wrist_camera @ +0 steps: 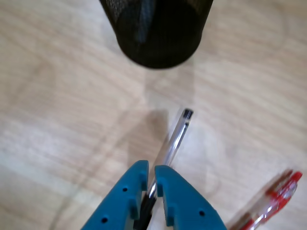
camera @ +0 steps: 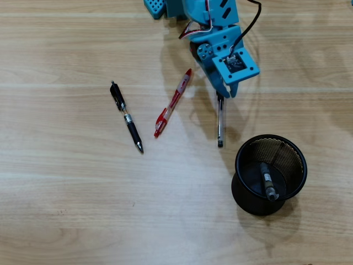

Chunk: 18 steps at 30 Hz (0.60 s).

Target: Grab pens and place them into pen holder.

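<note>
**Ana:** Blue fingers filled the bottom of the wrist view, nearest to the lens. What did the gripper do with them?

**Ben:** It held them just above the clear stick pen, at the pen's near end. The jaws were almost together, with the pen below the gap. The pen's far end pointed away, toward the black mesh pen holder at the top of that view.

**Ana:** Did the clear pen touch the holder?

**Ben:** No, they were apart. In the overhead view the pen came out from under the gripper and its tip ended near the upper left of the pen holder.

**Ana:** Was the holder upright?

**Ben:** Yes, it stood on the wooden table. One grey-clear pen was already inside it, leaning.

**Ana:** And the other pens?

**Ben:** The red translucent pen lay on the table just left of the gripper, on a diagonal. The black pen with its silver band lay further left, well apart from the holder.
</note>
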Each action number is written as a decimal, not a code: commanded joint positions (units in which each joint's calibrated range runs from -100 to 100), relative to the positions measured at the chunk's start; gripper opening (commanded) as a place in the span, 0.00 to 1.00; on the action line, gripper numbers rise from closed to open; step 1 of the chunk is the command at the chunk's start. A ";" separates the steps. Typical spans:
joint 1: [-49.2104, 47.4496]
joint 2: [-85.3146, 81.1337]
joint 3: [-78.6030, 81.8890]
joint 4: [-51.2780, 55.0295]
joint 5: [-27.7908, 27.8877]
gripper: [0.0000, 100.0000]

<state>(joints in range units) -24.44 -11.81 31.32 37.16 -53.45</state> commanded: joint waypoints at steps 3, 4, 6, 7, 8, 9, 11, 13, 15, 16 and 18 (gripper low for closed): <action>-0.21 -3.18 -13.77 24.21 -0.06 0.03; -0.21 -2.84 -15.94 27.12 -0.06 0.03; -0.11 -2.59 -18.83 29.67 -0.11 0.03; -0.11 -2.25 -19.20 29.58 -0.17 0.03; -0.11 -1.48 -19.56 29.49 -0.79 0.03; -0.11 -0.63 -19.65 29.49 -1.68 0.03; -0.21 1.32 -19.74 29.49 -3.10 0.03; -0.85 3.61 -20.37 29.49 -4.15 0.03; -1.21 6.25 -21.64 29.58 -5.14 0.04; -1.39 7.61 -22.54 29.58 -5.56 0.05; -1.49 10.41 -24.63 29.49 -5.82 0.07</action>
<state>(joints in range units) -25.20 -3.40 11.54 66.51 -58.65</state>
